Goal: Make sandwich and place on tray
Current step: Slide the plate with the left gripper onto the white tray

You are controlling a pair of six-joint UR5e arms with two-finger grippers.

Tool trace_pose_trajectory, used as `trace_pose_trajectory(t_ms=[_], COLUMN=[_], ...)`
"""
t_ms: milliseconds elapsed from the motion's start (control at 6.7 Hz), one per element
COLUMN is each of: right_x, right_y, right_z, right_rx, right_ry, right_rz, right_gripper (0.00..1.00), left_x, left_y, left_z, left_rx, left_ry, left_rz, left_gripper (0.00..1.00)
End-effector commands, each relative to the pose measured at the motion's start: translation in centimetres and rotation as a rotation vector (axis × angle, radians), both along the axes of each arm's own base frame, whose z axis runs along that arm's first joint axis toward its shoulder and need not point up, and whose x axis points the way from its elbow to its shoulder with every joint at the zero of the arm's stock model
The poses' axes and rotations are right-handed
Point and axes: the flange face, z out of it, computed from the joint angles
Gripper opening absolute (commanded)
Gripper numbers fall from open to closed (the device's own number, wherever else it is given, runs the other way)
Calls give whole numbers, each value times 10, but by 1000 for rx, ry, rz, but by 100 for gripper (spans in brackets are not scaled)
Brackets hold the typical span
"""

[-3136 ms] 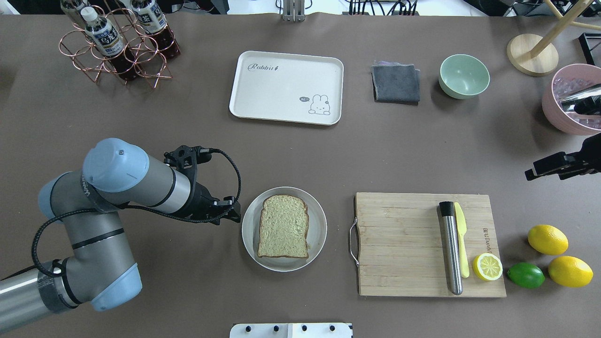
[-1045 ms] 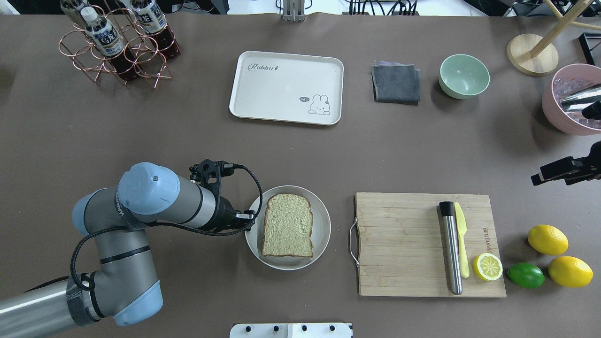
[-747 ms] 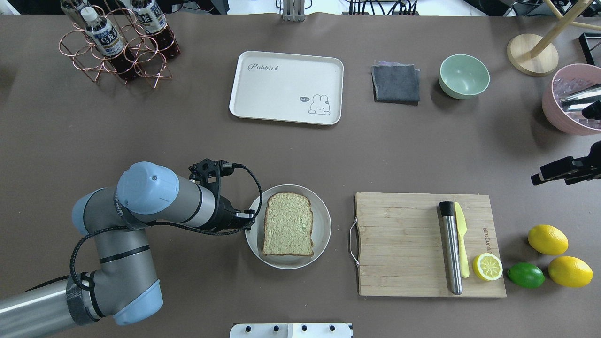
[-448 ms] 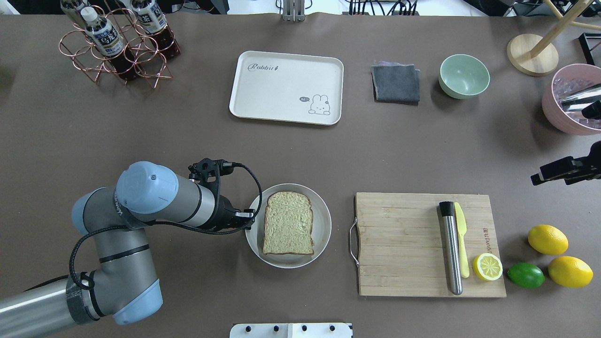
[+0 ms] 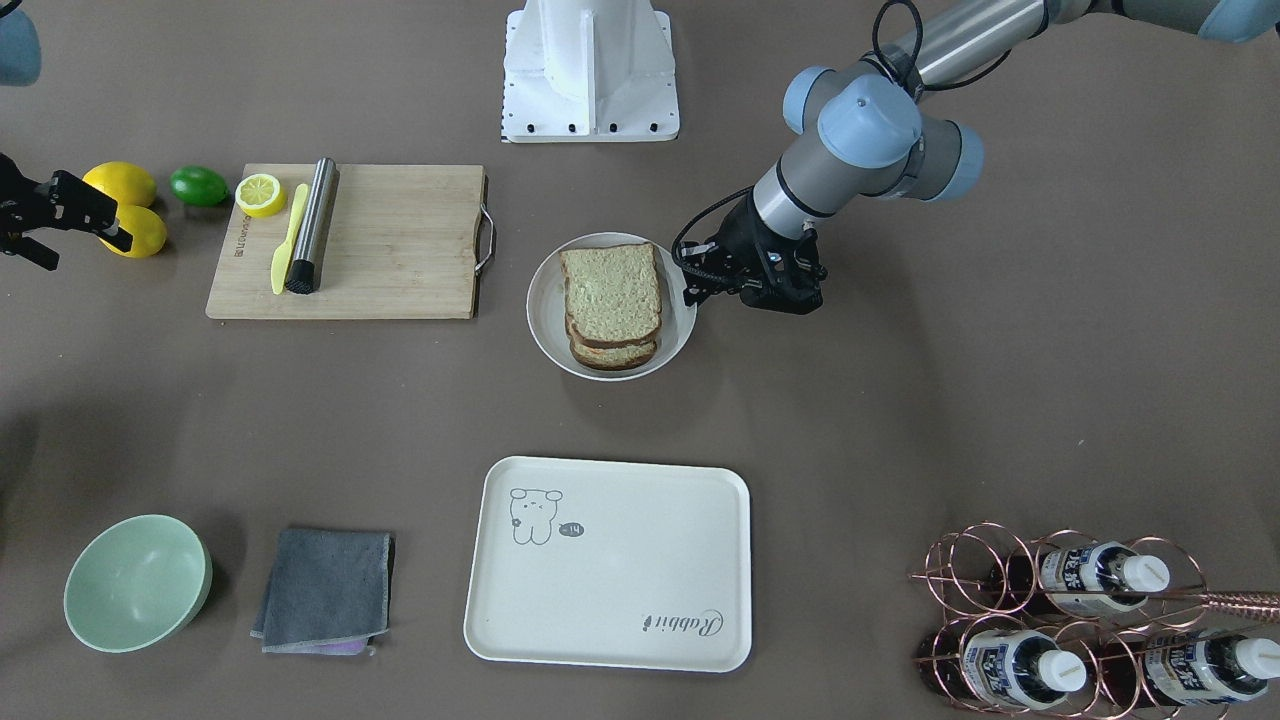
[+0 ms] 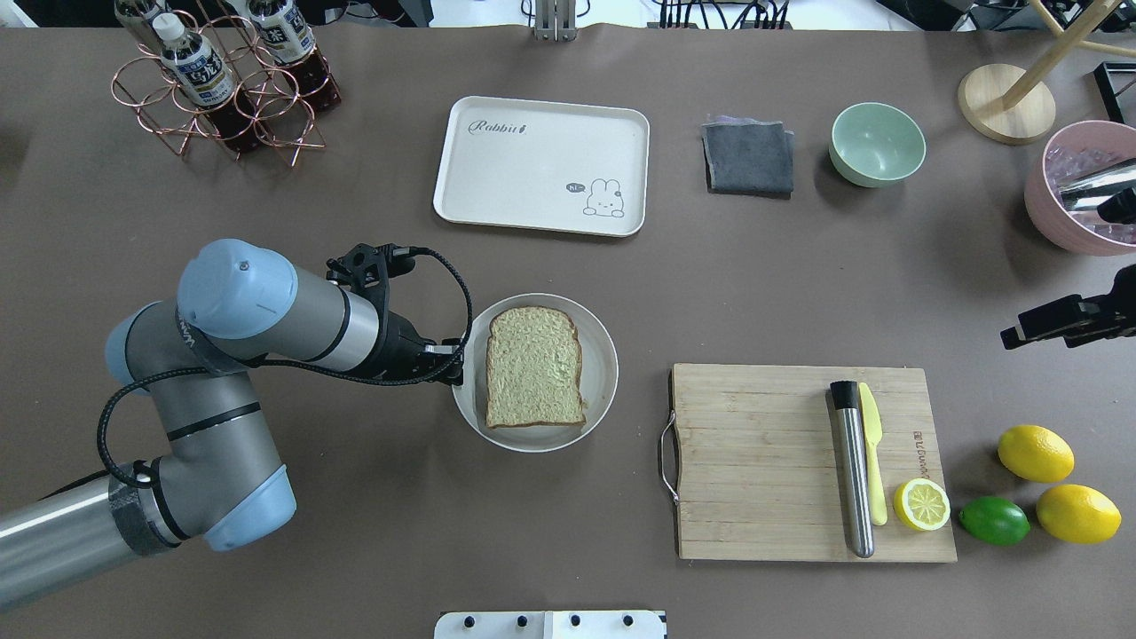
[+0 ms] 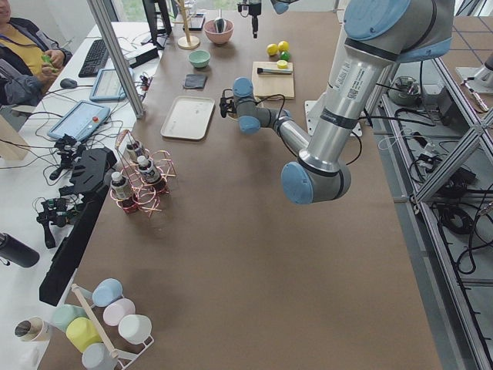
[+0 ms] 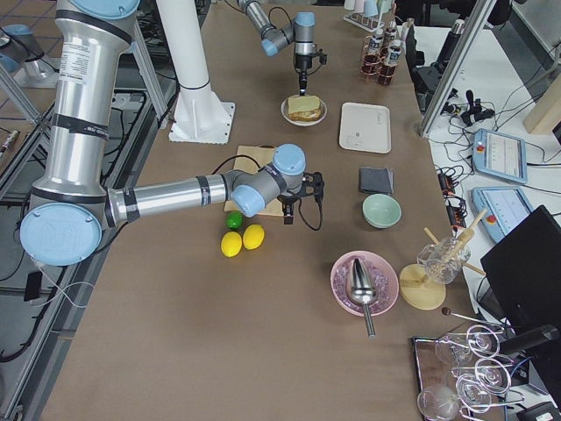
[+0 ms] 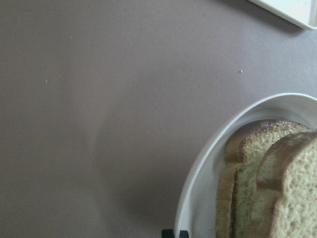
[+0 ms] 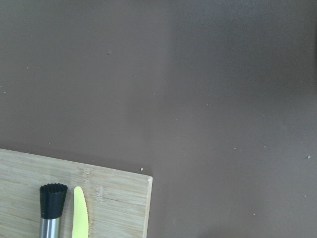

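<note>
The sandwich [image 6: 534,366], two pale speckled bread slices with a thin orange edge showing between them [image 5: 610,295], lies on a round white plate [image 6: 603,373]. My left gripper [image 6: 457,362] is shut on the plate's left rim; the left wrist view shows that rim [image 9: 198,178] and the stacked slices [image 9: 267,198]. The cream tray [image 6: 532,177] lies empty farther out on the table, apart from the plate. My right gripper [image 6: 1061,319] hovers at the table's right edge above the brown surface; its jaws are not visible.
A wooden cutting board [image 6: 763,461] with a steel muddler [image 6: 852,470], yellow knife and lemon half lies right of the plate. Lemons and a lime [image 6: 994,520] lie beside it. A grey cloth [image 6: 748,158], green bowl [image 6: 877,144], pink bowl [image 6: 1078,191] and bottle rack [image 6: 222,80] stand at the far side.
My left gripper closed in on the plate's rim, then moved away from the robot toward the tray, and the plate with the sandwich moved with it. The right arm barely moved.
</note>
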Motion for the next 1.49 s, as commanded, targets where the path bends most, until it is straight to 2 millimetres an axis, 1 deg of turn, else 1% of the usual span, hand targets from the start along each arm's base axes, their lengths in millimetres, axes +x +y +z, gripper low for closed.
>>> trace_pose_trajectory(t_ms=[0, 149, 299, 448, 597, 747, 896, 1045, 1195, 1344], right_x=[-1, 0, 0, 0, 2, 5, 5, 5, 3, 3], right_y=[0, -1, 0, 0, -1, 1, 0, 0, 0, 0], right_z=[-2, -3, -3, -6, -10, -16, -18, -19, -19, -19], right_rx=[3, 6, 5, 7, 13, 20, 15, 17, 17, 17], right_ry=[-2, -3, -4, -13, -18, -29, -40, -43, -43, -43], right_rz=[-1, 0, -1, -5, 0, -1, -7, -8, -11, -11], right_gripper=[100, 100, 100, 100, 100, 100, 100, 100, 100, 100], left_x=[-4, -7, -9, -10, -5, 6, 18, 21, 23, 25], left_y=[-70, -100, -138, -170, -191, -203, -222, -229, -234, -238], left_z=[-1, 3, 2, -2, -6, -11, -18, -15, -17, -10], left_rx=[45, 59, 48, 33, 22, 10, 7, 5, -1, 5], left_ry=[-30, -56, -77, -94, -109, -123, -130, -135, -141, -140], left_rz=[1, -14, -21, -24, -31, -32, -35, -39, -42, -42], left_gripper=[0, 0, 0, 0, 0, 0, 0, 0, 0, 0])
